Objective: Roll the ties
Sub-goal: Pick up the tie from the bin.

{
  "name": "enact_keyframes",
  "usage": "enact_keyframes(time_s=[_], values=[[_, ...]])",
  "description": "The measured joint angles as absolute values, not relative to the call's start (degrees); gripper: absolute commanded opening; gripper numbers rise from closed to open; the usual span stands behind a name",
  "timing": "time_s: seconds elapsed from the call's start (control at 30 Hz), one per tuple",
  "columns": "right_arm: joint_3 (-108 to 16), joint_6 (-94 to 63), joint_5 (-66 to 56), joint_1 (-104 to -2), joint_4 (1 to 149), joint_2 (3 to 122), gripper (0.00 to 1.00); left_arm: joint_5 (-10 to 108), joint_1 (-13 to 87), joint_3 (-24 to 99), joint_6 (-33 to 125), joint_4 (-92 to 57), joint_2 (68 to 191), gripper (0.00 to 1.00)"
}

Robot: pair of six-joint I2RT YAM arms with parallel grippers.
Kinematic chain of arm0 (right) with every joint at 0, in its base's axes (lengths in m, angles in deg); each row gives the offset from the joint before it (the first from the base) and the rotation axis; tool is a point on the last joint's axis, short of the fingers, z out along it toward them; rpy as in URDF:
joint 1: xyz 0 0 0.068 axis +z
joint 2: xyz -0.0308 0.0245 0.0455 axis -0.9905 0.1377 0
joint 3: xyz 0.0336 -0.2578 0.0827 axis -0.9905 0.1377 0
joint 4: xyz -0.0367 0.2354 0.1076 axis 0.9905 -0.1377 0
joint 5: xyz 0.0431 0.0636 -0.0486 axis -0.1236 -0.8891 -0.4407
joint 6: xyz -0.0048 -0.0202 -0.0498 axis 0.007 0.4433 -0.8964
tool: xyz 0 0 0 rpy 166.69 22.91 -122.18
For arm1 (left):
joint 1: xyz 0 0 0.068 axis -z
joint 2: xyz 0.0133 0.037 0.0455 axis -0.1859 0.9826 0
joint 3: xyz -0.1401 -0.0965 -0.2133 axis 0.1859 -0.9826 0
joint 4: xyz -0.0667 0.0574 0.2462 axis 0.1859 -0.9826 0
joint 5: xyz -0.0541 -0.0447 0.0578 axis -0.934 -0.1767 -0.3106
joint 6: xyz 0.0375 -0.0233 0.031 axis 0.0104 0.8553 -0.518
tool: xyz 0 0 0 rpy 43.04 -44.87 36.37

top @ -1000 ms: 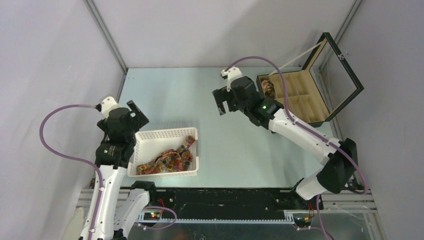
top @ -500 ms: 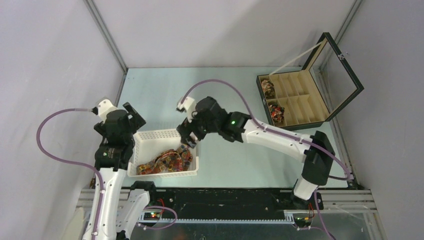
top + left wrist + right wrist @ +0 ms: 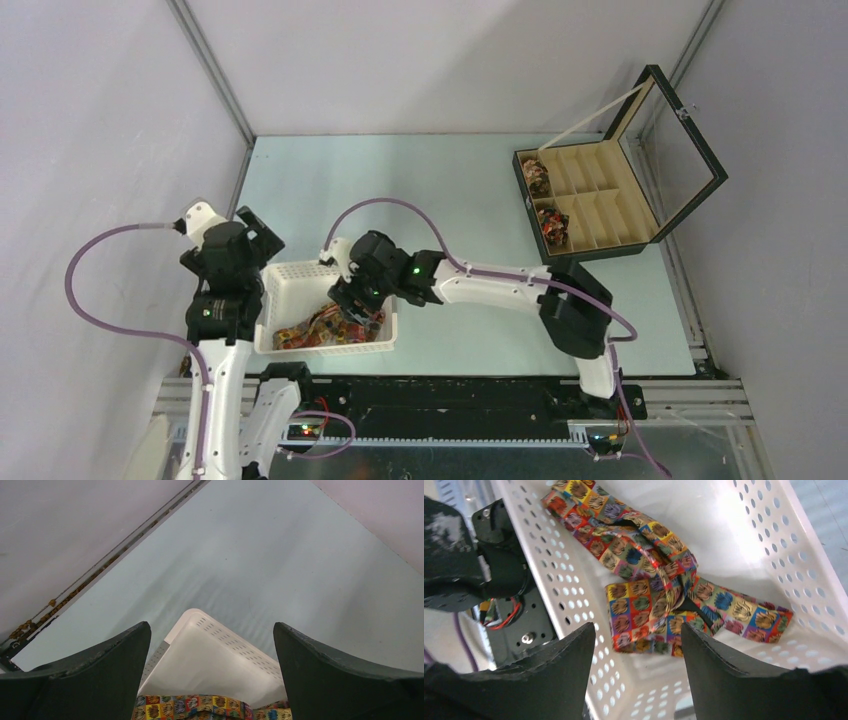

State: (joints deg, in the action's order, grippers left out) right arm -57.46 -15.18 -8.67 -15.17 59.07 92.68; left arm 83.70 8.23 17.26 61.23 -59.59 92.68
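Newly over ties (image 3: pixel 659 587): right end effector (image 3: pixel 638 630).

Overhead top view, both wrist views near basket (image 3: pixel 296 288)

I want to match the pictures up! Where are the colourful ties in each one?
Top external: lower left, the ties lie in the white basket, by the right hand.
Left wrist: the ties show only as a strip at the bottom edge.
Right wrist: the ties fill the centre, crumpled in the basket.
Shared landmark: the white basket.
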Motion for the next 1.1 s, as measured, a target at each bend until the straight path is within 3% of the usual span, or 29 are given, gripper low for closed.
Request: enact_keyframes(time_s=[0.53,1.1], values=[[-60.1,-15.6,-4.4,-14.3,64.5,101.8,0.59,81.8,4.4,16.5,61.2,-59.3,92.5,1.00],[-63.1,-17.4,1.9,-13.9,66.5,107.7,0.44,80.6,3.8,16.4,61.2,-59.3,92.6,1.00]])
